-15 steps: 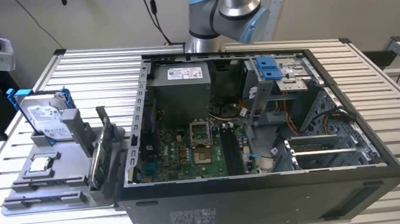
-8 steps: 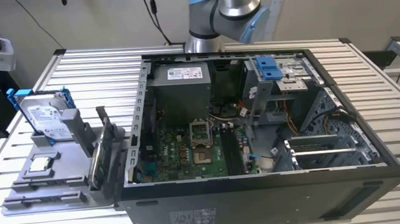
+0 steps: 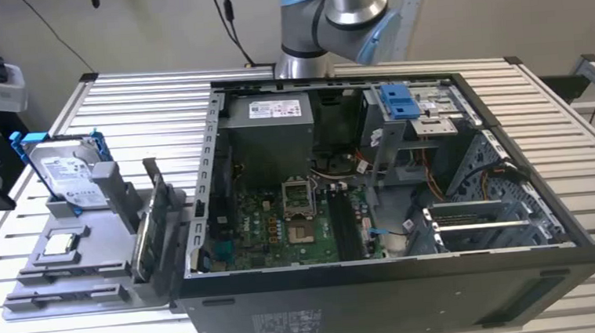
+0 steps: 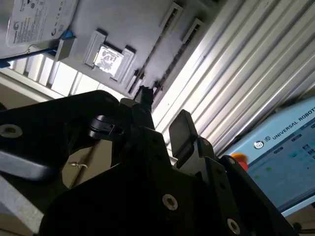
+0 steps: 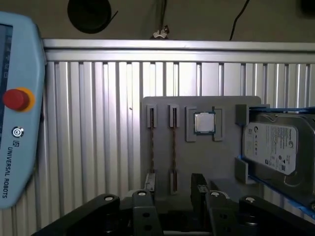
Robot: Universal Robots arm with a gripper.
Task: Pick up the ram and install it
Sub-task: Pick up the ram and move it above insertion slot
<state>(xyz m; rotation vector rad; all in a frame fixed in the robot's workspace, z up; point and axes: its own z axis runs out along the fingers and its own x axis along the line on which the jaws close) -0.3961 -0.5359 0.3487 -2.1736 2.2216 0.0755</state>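
Two ram sticks stand on edge in slots of the grey holder tray; they appear as thin dark lines, one ram and a second nearer the processor. In the exterior view the ram stands at the tray's near end. My gripper hangs above the tray, apart from the sticks, open with nothing between its black fingers. The second wrist view shows the gripper open, with the ram beyond it.
The open computer case lies on the slatted table, its motherboard exposed. On the tray sit a processor chip and a silver-labelled hard drive in a blue frame. A teach pendant lies beside the tray.
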